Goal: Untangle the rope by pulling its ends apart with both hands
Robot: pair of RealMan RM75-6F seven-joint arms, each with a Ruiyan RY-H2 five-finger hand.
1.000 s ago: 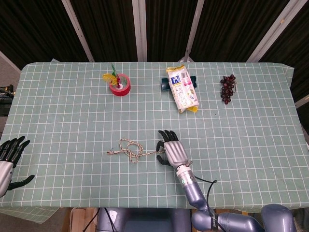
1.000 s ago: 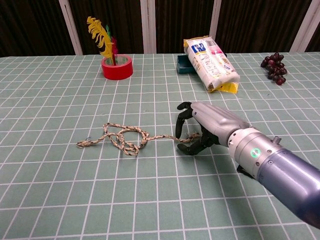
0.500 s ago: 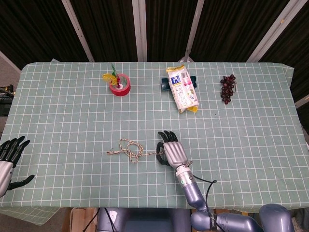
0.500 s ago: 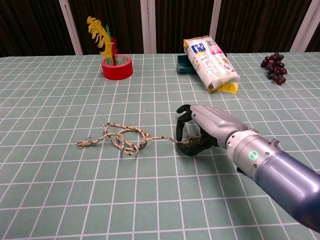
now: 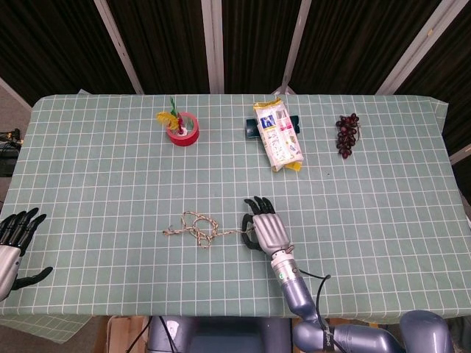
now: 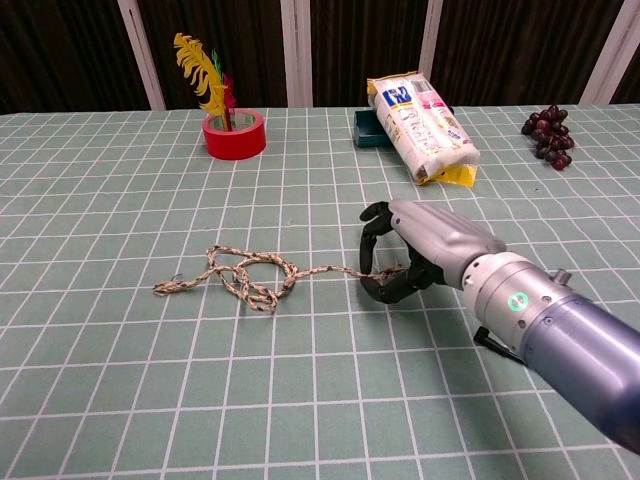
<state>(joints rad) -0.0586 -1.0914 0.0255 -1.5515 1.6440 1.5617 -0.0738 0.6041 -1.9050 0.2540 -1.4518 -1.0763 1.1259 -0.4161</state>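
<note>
Dark panels with pale struts stand behind a bench [image 5: 383, 220] laid with a green squared cloth. From the head view, the rope [image 5: 197, 227] lies in a loose tangle just to the left of the right hand [image 5: 268, 229], its near end running under the curled fingers, which look clenched on that end. Well off to the left, at the bench edge, the left hand [image 5: 13, 239] rests released, fingers spread, holding nothing. Beyond the right hand sit a red tape roll [image 5: 182, 129], a snack packet [image 5: 279, 137] and some grapes [image 5: 346, 134].

From the chest view, the right hand [image 6: 425, 250] arches over the rope's [image 6: 245, 276] end, thumb and fingers closed round it; the strand toward the knot looks almost straight. The left hand is out of this view.

To do this well, I think the right hand should keep its grip firm while the left comes over to take the far free end.

Compared with a second ago, the right hand has drawn slightly away from the tangle, and the strand has straightened.
</note>
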